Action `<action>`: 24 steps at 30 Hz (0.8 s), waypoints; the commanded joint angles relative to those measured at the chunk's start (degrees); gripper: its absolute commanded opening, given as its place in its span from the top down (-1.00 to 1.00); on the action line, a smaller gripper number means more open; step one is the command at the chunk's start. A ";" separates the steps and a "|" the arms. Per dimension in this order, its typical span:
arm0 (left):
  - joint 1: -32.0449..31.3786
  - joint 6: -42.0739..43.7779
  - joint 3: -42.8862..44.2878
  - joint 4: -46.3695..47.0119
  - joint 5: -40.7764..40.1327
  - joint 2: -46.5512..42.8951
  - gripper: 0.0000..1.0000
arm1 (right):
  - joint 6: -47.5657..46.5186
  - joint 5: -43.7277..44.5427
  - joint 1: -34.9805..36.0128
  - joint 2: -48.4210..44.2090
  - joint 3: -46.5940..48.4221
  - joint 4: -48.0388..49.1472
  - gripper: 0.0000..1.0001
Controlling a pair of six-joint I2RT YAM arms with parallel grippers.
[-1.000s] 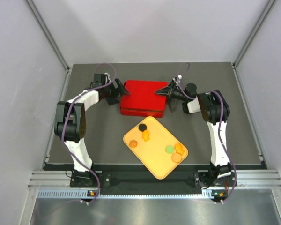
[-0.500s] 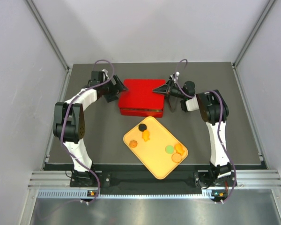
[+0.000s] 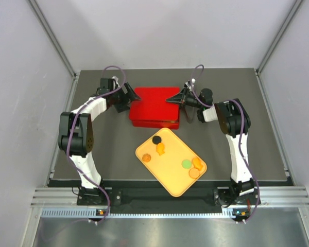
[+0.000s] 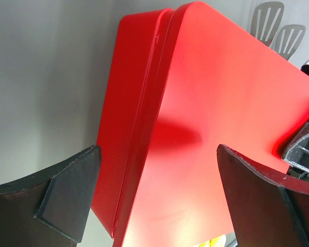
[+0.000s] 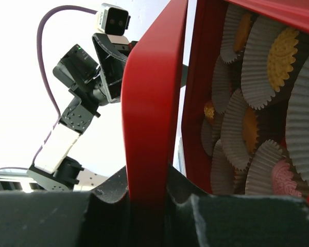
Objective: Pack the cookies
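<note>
My right gripper (image 5: 147, 188) pinches the red lid (image 5: 152, 103); my left gripper (image 4: 157, 170) hangs spread beside it. I judge packing part-done: cookies (image 3: 187, 164) wait on the tray (image 3: 172, 182).

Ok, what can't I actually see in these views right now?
1. Inside of the red rectangular tin: top view, its red lid covers it; right wrist view shows only some cookies in white pleated paper cups, rest cut off by the frame.
2. Small round cookies on the yellow plastic tray: top view, too small to see in detail.

Glossy red lid (image 4: 211, 128), pleated paper cups (image 5: 257, 56)
</note>
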 commanded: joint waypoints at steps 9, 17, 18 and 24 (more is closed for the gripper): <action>0.09 1.19 0.85 0.77 0.25 0.65 -0.97 | -1.72 0.79 0.65 1.52 1.41 2.68 0.81; 0.09 1.71 1.37 -0.46 -0.89 1.09 -0.96 | -2.86 1.31 0.47 1.52 0.71 1.54 0.79; 0.09 1.72 1.37 -0.55 -0.98 1.18 -0.96 | -2.95 1.31 0.47 1.61 0.54 1.63 0.78; -0.17 1.89 1.64 -1.16 -1.51 1.97 -0.93 | -3.21 1.40 -0.06 1.26 -0.61 2.07 0.66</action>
